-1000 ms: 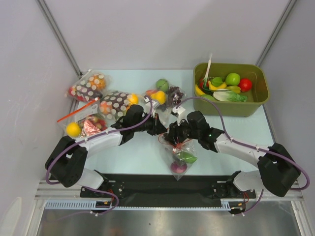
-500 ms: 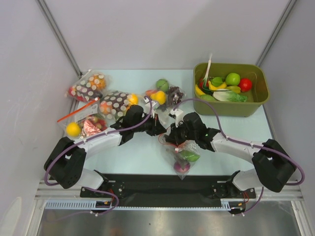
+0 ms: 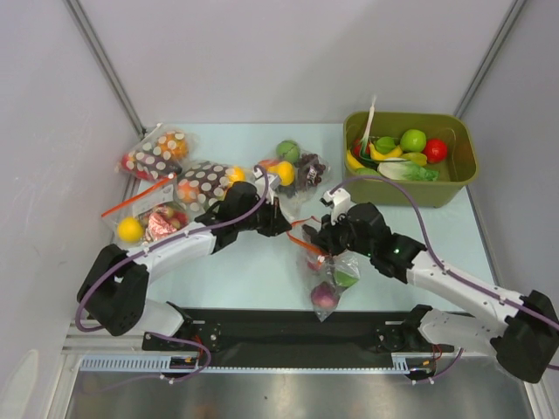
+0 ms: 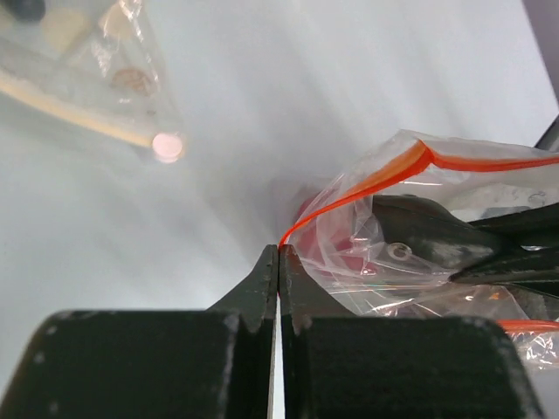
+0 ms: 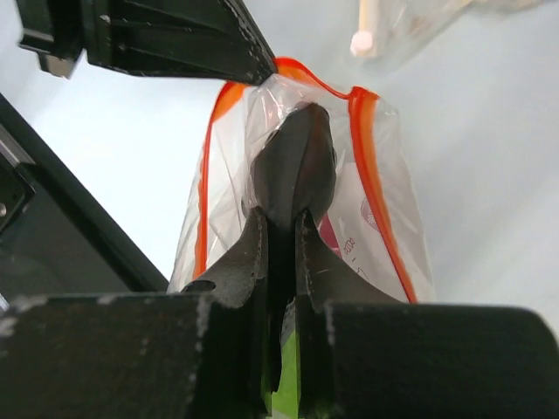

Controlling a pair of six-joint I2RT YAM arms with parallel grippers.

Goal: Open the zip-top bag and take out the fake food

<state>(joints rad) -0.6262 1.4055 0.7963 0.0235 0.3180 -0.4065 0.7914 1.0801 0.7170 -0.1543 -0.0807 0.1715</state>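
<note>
Working at the zip-top bag's mouth from both sides, the two arms meet over the middle of the worktop (image 3: 244,262). The left jaws are pressed together on the corner end of its red-orange zip strip (image 4: 367,185). The right jaws pinch a long, dark piece of fake food at the bag's open mouth. The rest of the fake food (image 3: 325,297) sits inside the bag's lower end, toward the arms' bases: a purple piece with a green piece (image 3: 347,279) just beside it.

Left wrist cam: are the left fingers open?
No, the left fingers are pressed together, pinching the corner of the zip-top bag right at the end of its red-orange zip strip.
</note>
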